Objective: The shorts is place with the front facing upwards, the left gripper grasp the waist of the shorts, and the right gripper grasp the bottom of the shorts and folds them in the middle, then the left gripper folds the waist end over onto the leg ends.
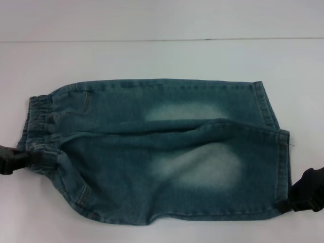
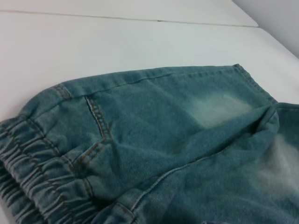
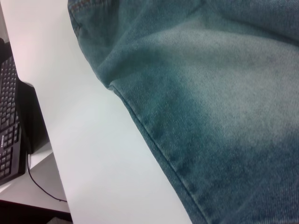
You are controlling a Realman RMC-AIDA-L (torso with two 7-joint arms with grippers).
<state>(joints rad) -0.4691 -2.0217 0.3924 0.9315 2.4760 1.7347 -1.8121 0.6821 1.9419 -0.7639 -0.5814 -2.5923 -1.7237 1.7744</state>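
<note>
Head view: left gripper (image 1: pixel 20 158) pinches the shorts (image 1: pixel 162 152) at the waistband (image 1: pixel 38 126). Right gripper (image 1: pixel 291 202) is closing on the hem; denim stretches lengthwise between them.

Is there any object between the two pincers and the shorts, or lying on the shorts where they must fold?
Nothing visible. The left pincer is at the waistband and the right pincer at the leg hem of the shorts. No object lies on the denim.

Blue-green shorts (image 1: pixel 157 152) with pale faded patches — white table (image 1: pixel 152 55), black keyboard (image 3: pixel 8 121).
</note>
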